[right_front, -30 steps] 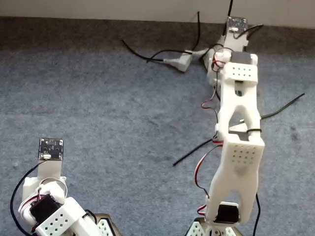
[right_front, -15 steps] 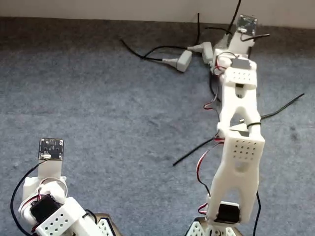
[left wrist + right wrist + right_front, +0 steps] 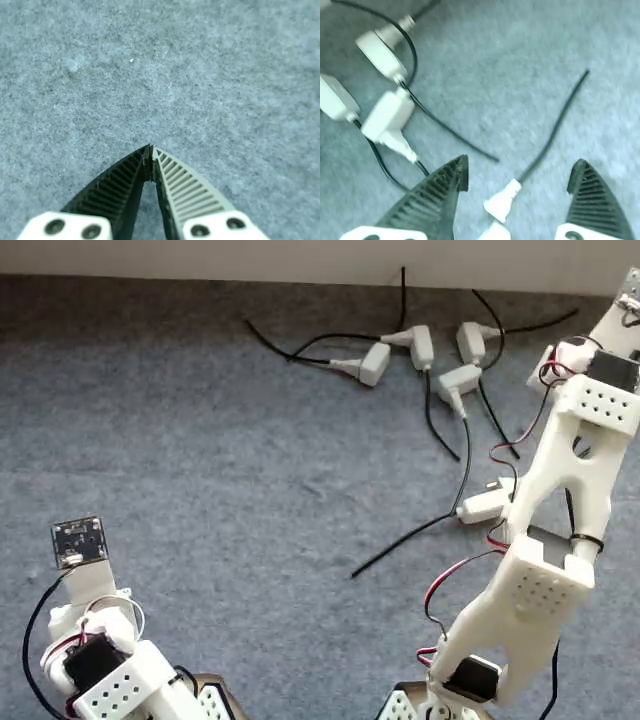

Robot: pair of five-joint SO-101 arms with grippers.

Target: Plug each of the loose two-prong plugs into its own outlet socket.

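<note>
While the right gripper (image 3: 520, 167) has its jaws spread wide, a white plug (image 3: 499, 204) lies on the carpet (image 3: 485, 75) in the gap btwn them, not pinched, its black cord (image 3: 555, 120) trailing away. Left gripper (image 3: 151, 149): jaws pressed together, nothing held, over bare carpet. Other white plug/socket pcs (image 3: 461, 377) sit clustered near the far carpet edge, cords tangled.

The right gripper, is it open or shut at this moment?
Open. In the right wrist view the fingers of the right gripper stand wide apart, and a white connector on the carpet shows between them.
</note>
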